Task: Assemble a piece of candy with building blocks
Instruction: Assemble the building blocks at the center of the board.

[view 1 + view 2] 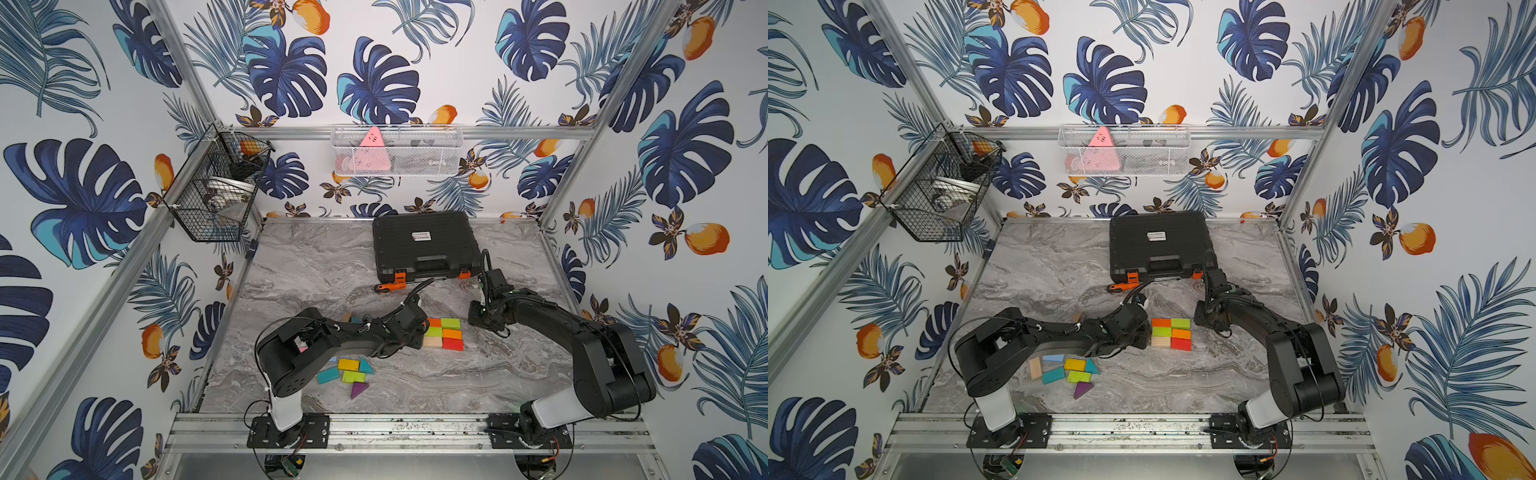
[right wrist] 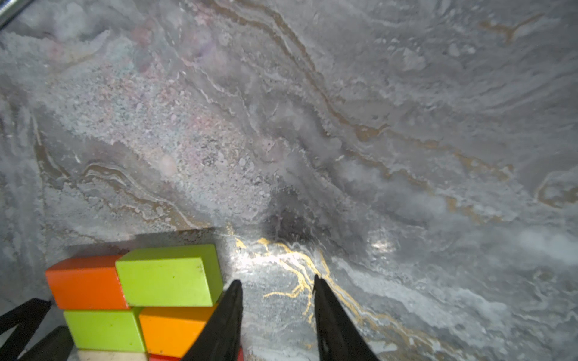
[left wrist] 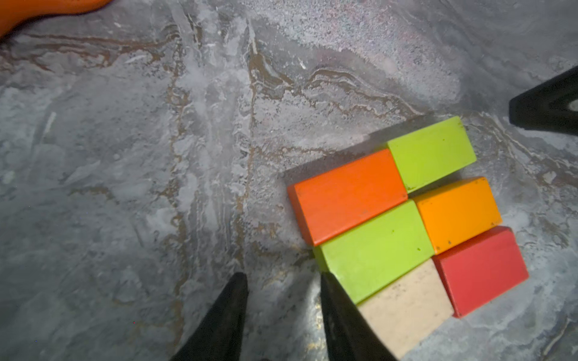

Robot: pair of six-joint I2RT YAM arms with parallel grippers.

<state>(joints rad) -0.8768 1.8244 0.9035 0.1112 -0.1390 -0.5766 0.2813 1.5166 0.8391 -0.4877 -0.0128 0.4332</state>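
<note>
Slab (image 1: 444, 333) of six blocks made, jaws at both its sides.

The slab sits between the left jaws and the right jaws. Each pair is a little apart with nothing inside, and one tip of the left pair is right against a slab side (it looks like tidying, not picking up). The candy's middle seems done. I think the twisty ends are left to do: the teal triangle (image 1: 365, 365) and purple triangle (image 1: 358, 390) lie with the loose blocks (image 1: 348, 365) behind the left jaws. The bare desk (image 1: 415, 386) ahead of both jaws gives room. The screwdriver (image 1: 390, 287) and case (image 1: 424, 245) lie farther past them.
</note>
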